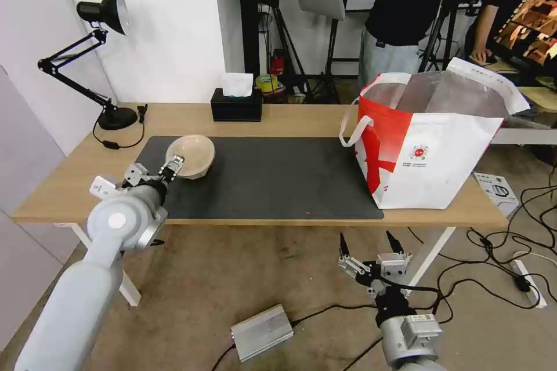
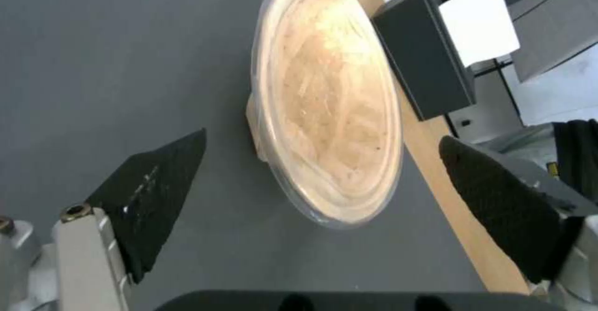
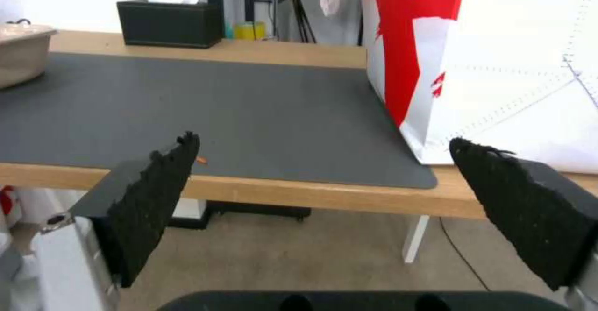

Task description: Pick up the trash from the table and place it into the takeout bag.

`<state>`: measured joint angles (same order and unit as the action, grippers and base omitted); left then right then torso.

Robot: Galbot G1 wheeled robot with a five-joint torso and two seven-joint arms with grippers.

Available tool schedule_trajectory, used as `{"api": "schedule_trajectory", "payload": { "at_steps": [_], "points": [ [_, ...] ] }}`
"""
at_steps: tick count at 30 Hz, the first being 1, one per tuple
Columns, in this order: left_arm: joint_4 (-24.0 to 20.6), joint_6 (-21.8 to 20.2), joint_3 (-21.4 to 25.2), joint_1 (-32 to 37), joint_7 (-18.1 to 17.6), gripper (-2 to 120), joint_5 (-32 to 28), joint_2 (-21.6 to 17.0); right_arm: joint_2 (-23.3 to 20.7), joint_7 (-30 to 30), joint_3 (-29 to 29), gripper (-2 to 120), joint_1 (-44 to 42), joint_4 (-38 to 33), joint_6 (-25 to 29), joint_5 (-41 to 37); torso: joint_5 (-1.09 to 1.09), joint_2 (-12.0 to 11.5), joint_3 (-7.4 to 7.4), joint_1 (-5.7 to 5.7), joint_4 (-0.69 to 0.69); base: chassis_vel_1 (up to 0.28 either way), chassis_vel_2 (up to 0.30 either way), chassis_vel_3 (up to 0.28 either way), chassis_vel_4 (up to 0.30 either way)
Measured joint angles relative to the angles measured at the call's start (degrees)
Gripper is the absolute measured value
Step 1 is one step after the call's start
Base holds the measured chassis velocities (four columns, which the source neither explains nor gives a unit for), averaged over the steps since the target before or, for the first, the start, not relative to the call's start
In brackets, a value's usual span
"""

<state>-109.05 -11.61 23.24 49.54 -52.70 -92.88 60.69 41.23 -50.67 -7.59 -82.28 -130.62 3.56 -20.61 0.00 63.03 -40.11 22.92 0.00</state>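
Beige and round, the bowl (image 1: 191, 155) is sitting on the dark grey mat (image 1: 261, 177) at the bench's (image 1: 301, 119) left end, and the left pincer (image 1: 155, 173) is hovering right at its near rim, jaws spread wide. The right pincer (image 1: 371, 243) is hanging just above bench height in front of the edge, wide apart too, holding nothing. The takeout bag (image 1: 426, 151) is standing well apart, on the right. Risk, I'd say: that thin rim could slip or the bowl could tip if the jaws close off-centre. Whether a fingertip is already touching the rim is hard to tell, and the bag's inside is hidden.
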Motion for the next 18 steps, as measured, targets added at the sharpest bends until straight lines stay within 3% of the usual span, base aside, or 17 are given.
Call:
{"api": "schedule_trajectory", "payload": {
  "at_steps": [18],
  "points": [
    [10.6,-0.6,-5.6,-8.5,0.7,100,0.7,2.5,0.0,0.0,0.0,100,0.0,0.0,0.0,0.0,0.0,0.0,0.01,0.0,0.0,0.0,0.0,0.0,0.0]
  ]
}}
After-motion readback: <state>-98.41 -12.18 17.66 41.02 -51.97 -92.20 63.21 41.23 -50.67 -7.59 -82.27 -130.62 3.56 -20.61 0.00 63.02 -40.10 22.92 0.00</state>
